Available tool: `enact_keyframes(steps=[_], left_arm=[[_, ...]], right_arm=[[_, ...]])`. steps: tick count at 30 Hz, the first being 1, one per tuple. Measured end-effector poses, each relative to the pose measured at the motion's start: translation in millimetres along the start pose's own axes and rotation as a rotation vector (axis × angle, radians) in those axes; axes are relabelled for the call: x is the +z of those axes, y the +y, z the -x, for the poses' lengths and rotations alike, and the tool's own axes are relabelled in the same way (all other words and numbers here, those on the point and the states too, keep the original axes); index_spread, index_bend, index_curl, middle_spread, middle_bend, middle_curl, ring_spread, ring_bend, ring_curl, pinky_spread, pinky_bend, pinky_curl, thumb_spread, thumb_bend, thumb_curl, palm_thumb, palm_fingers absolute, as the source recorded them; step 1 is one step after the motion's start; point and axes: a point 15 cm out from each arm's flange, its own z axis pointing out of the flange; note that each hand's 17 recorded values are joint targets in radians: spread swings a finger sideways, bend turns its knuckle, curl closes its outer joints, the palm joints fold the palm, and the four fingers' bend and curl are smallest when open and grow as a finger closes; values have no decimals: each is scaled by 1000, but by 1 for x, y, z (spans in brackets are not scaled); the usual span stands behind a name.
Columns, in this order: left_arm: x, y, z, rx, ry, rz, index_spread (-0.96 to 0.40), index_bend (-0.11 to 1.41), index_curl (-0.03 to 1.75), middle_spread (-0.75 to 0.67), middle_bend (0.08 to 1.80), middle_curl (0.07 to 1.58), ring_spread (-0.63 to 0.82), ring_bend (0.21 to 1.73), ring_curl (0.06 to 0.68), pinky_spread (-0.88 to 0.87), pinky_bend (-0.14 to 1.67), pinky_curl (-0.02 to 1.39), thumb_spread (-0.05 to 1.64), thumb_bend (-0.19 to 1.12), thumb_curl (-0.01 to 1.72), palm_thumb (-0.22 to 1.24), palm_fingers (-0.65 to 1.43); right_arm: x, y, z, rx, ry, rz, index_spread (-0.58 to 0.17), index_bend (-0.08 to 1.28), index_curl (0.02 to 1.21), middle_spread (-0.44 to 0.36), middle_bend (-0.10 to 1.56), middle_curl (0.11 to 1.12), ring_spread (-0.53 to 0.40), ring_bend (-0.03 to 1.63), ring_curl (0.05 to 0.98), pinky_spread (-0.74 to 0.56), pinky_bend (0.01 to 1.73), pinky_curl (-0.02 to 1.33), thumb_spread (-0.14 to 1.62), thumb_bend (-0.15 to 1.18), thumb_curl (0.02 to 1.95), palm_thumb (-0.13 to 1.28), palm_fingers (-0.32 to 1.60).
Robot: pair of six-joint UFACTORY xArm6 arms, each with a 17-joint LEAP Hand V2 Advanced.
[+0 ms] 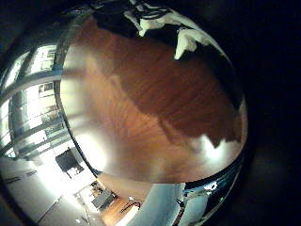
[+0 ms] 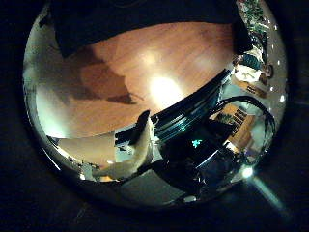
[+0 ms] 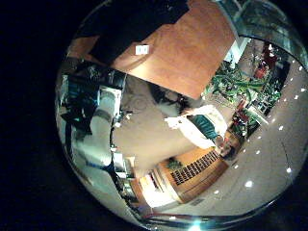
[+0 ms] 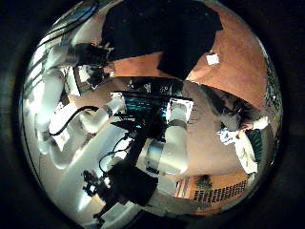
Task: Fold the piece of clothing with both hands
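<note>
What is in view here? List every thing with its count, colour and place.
table: one, brown wood, under both hands.
piece of clothing: one, dark, held up off the table by the left hand.
small tag: one, white, on the table at the clothing's edge.
plants: several, green, in the room beyond the table.
robot arms: two, white, beside the table; the left and the right.
left hand: one, white fingertips, closed on the dark clothing, holding it.
right hand: none of it shows; its palm looks down at the clothing from well above.
</note>
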Motion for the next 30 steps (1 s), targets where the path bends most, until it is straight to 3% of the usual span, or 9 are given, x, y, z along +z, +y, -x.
enact_keyframes(steps=[4,7,11,13,16,19,21,25,30], left_arm=[[-7,-6,-2,-12,-6,-4,16,210,331,72,409,418,295,590,195,366,221,273,1108,-12,304,320,348],[-9,-6,-1,-20,-13,5,-110,371,408,-85,718,520,26,634,193,177,171,226,1113,-13,307,356,746],[-10,2,-1,-25,-21,64,-241,392,477,-229,824,637,-262,883,291,-145,369,285,1117,-4,317,416,1002],[-11,0,0,-19,-36,71,-304,420,520,-285,832,688,-350,1019,354,-292,534,346,1129,34,340,526,1125],[-14,-2,4,-16,-53,65,-397,491,595,-356,860,753,-414,1143,423,-447,772,441,1129,62,380,641,1192],[-20,-5,5,-14,-52,55,-472,589,679,-409,913,806,-435,1226,465,-532,946,512,1114,38,405,662,1237],[-28,-7,5,1,-39,50,-501,643,719,-432,946,827,-437,1253,478,-556,1010,540,1101,22,418,667,1251],[-52,-8,1,22,22,78,-563,751,818,-468,1028,881,-431,1323,509,-573,1125,594,1083,-14,448,677,1204],[-81,-14,0,40,91,107,-598,791,895,-485,1075,916,-424,1374,526,-574,1179,622,1073,-17,474,676,1152]], right_arm=[[1,2,0,0,-1,7,-367,172,331,-45,200,363,84,375,229,390,254,260,1189,-16,221,104,341],[0,4,0,2,-1,3,-366,170,329,-44,199,364,84,375,229,389,252,262,1188,-14,222,109,341],[2,7,0,3,0,0,-366,171,328,-44,199,365,84,374,230,389,250,264,1187,-16,223,112,341],[2,7,0,4,0,0,-366,172,327,-44,197,364,81,375,230,389,250,265,1187,-17,223,112,340],[2,7,0,0,-1,0,-366,172,327,-44,197,363,77,375,231,389,249,267,1187,-17,223,113,340],[2,7,0,-1,1,-1,-362,166,325,-44,196,363,69,388,235,391,252,269,1187,-17,224,113,350],[2,5,0,-1,1,-2,-361,125,298,-54,210,365,4,492,250,371,274,266,1186,-15,223,117,433],[7,-4,0,-12,-5,17,-354,51,217,-102,257,386,-159,776,337,130,506,314,1195,-5,231,161,611],[10,-31,-3,-22,3,-14,-348,111,188,-134,319,419,-251,895,399,-105,694,370,1204,18,256,291,565]])
